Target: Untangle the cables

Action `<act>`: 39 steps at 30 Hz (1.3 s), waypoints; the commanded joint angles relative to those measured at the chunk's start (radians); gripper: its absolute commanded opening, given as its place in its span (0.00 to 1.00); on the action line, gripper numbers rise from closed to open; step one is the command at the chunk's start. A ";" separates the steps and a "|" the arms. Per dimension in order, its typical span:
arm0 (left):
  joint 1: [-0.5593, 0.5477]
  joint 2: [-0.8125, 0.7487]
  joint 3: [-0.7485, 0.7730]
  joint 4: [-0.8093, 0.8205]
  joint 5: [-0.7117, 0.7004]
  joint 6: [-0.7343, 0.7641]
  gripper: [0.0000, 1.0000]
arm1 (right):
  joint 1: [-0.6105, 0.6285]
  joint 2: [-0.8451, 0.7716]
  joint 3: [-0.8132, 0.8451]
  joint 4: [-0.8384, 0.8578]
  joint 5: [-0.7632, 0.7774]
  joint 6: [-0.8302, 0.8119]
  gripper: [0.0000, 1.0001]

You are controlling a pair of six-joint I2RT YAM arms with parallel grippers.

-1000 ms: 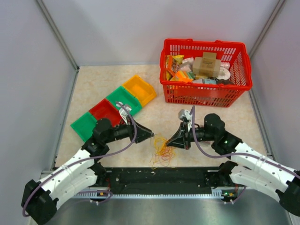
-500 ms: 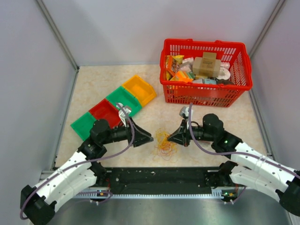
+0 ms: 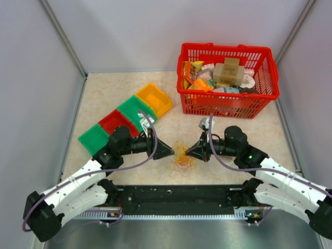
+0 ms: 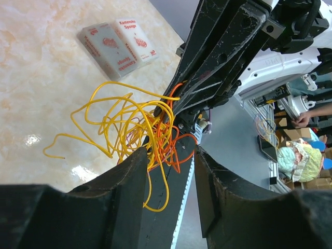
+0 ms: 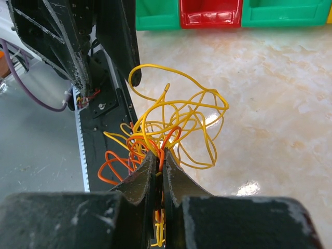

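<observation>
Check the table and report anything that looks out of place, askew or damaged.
The cables are one knotted bunch of yellow and orange loops, pinched in the right gripper, with the left gripper open around some strands. The row of colour bins sits diagonally on the table. Nothing looks spilled or broken.

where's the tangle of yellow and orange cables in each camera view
Top external: the cables sit low centre, held above the table by the right gripper.
Left wrist: centre, just beyond the open left fingers.
Right wrist: centre, rising from the shut right fingers.
Shared landmark: the black base plate next to the tangle, visible in all three views.
</observation>
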 commanded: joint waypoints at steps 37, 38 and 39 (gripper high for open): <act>-0.033 -0.447 0.492 -0.488 -0.789 0.415 0.00 | -0.038 0.276 -0.034 -0.141 0.809 0.322 0.00; -0.035 -0.453 0.517 -0.502 -0.802 0.432 0.00 | -0.043 0.291 -0.033 -0.146 0.820 0.336 0.00; -0.033 -0.451 0.544 -0.521 -0.820 0.446 0.00 | -0.049 0.302 -0.033 -0.146 0.820 0.341 0.00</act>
